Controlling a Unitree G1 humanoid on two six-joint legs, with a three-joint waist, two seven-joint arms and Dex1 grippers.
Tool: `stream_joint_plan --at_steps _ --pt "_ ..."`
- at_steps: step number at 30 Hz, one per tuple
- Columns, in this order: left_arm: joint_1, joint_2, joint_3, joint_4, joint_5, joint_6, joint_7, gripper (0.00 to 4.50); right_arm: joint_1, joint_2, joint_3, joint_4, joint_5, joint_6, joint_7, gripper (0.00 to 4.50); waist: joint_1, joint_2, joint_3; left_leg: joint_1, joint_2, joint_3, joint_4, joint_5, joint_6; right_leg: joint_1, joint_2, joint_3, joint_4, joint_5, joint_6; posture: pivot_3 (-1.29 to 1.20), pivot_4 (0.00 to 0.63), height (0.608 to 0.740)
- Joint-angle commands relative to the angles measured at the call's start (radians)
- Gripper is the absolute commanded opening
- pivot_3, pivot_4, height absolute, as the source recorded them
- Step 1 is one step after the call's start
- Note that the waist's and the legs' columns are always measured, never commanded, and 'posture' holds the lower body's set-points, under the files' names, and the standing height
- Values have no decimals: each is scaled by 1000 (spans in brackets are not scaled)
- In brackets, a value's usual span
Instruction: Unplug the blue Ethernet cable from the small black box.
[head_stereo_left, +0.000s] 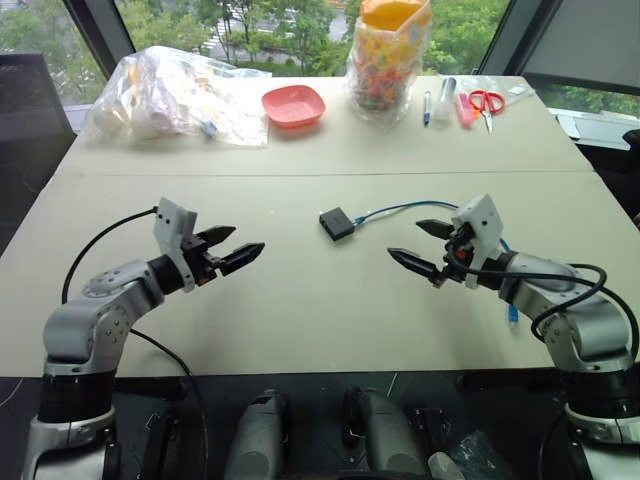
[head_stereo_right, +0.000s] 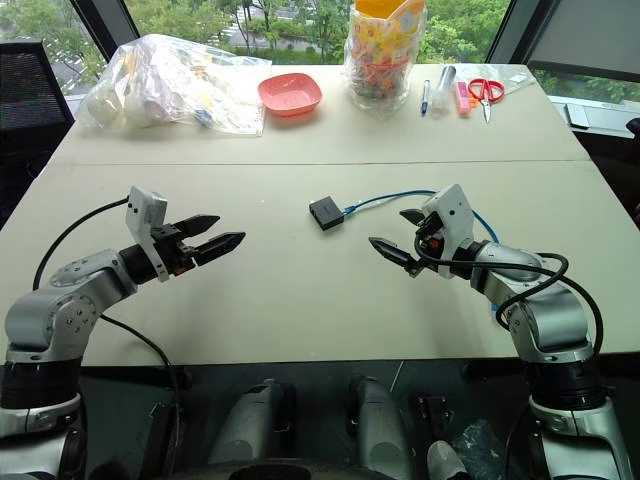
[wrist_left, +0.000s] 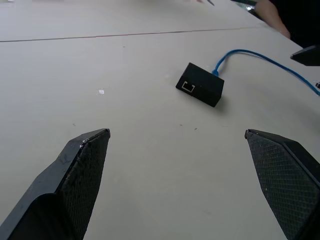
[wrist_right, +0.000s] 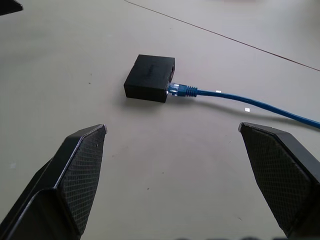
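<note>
Both grippers hovered over the near half of the worktop (head_stereo_left: 300, 330), well apart from each other and pointing inward toward its middle. On the robot's left, the left gripper (head_stereo_left: 232, 247) had its two black fingers spread wide with nothing between them; in the left wrist view its fingertips (wrist_left: 90, 150) framed bare surface. On the robot's right, the right gripper (head_stereo_left: 422, 247) was likewise fully spread and empty, its fingertips (wrist_right: 85, 150) standing to either side of open tabletop in the right wrist view.

Between the two grippers and a little farther from the near edge lay the small black box (head_stereo_left: 337, 223), flat on the worktop near its centre, closer to the right gripper than to the left one and touched by neither. An open port showed on the edge of the box facing the left gripper. The blue Ethernet cable (wrist_right: 240, 101) was plugged into the opposite edge, its pale plug seated in the box. From there the cable curved toward the right edge of the worktop, passed behind the right gripper, and its far end hung near the right forearm.

Along the far edge stood a clear plastic bag (head_stereo_left: 175, 95) toward the left corner, a red dish (head_stereo_left: 293, 105), a patterned plastic bag with an orange inside (head_stereo_left: 388, 55), a pen (head_stereo_left: 427, 105) and red-handled scissors (head_stereo_left: 487, 103) toward the right corner.
</note>
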Motion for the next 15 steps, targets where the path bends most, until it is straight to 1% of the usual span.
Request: stream_joint_plan --at_steps 1,6,8,11,13,15 --pt "-31 9 -4 7 0 -9 -16 4500 -40 -4 7 20 -24 -35 18 4431 0 0 0 0 0 0 0 0 0 0 0 0 0 0 0 0 150 740" --pt "-67 30 -35 63 16 -23 -71 4500 -77 -5 38 79 -72 -80 46 4431 0 0 0 0 -1 0 0 0 0 0 0 0 1 0 0 0 150 740" --pt "-87 44 -46 92 26 -29 -106 4500 -103 -12 74 117 -113 -116 69 4431 0 0 0 0 -1 1 0 0 0 0 0 0 1 0 0 0 150 740" --pt "-131 108 -87 144 51 -45 -215 4500 -210 -2 171 273 -207 -208 134 4431 -4 0 0 1 -2 1 1 0 0 -1 0 0 1 0 0 0 150 740" --pt "-149 132 -95 157 48 -43 -256 4500 -270 16 199 374 -231 -251 172 4431 -7 0 0 1 -2 2 2 0 0 -1 0 0 2 0 -1 0 150 740" --pt "-159 150 -77 159 39 -40 -269 4500 -378 59 243 571 -282 -331 214 4431 -8 0 0 1 -2 2 1 0 0 -1 0 0 2 0 -1 0 150 740"
